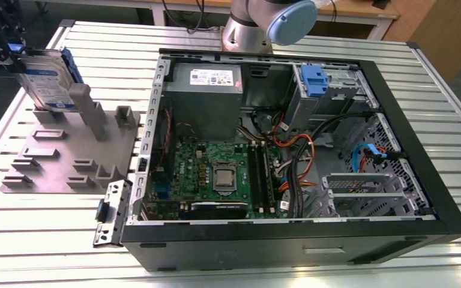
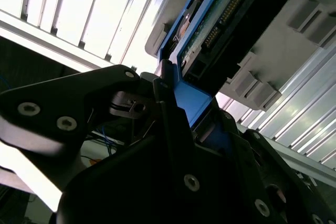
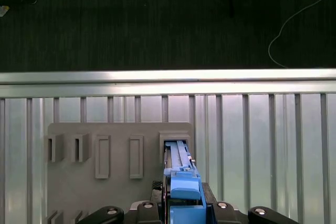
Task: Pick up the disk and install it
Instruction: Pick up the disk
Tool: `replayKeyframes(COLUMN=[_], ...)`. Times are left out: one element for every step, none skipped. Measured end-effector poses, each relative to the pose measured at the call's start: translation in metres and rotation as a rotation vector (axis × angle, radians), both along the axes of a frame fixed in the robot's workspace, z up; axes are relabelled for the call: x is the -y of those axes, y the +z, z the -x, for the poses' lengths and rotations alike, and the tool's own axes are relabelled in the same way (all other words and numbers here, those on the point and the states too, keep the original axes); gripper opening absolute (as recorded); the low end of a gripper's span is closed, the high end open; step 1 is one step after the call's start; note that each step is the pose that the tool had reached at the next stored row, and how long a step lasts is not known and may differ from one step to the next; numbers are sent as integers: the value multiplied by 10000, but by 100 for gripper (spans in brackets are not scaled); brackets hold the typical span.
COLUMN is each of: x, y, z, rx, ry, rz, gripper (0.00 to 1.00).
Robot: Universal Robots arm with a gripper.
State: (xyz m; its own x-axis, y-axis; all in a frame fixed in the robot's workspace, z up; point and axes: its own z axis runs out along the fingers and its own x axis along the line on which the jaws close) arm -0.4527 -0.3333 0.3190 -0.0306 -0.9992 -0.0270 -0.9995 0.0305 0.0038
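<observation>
Snugly upright, disk [image 1: 46,84] edge between fingers [image 2: 167,103]

Bench [image 1: 431,102]: silver, made of ribbed metal slats, and it carries everything.
Grey plate [image 1: 54,162]: lies flat on the bench toward the exterior view's left, with raised slots and posts.
Computer case [image 1: 295,243]: black and open, on its side just beside the plate.
Metal bracket [image 1: 108,215]: on the slats, just beside the case's near corner.

An open computer case [image 1: 295,240] sits on the slatted table [image 1: 443,84]; a grey slotted plate [image 1: 58,167] lies beside it.
</observation>
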Motion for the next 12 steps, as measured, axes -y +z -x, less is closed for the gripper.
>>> replayKeyframes(x=[0, 0, 0, 0, 0, 0, 0, 0, 0, 0, 0, 0], y=[2, 6, 9, 11, 14, 17, 20, 23, 26, 30, 33, 36], z=[0, 0, 0, 0, 0, 0, 0, 0, 0, 0, 0, 0], rx=[0, -1, -1, 0, -1, -1, -1, -1, 0, -1, -1, 0], ry=[1, 0, 0, 0, 0, 1, 0, 0, 0, 0, 0, 0], rz=[0, 0, 0, 0, 0, 0, 0, 0, 0, 0, 0, 0], gripper=[37, 37, 37, 37, 37, 37, 37, 37, 37, 37, 37, 37])
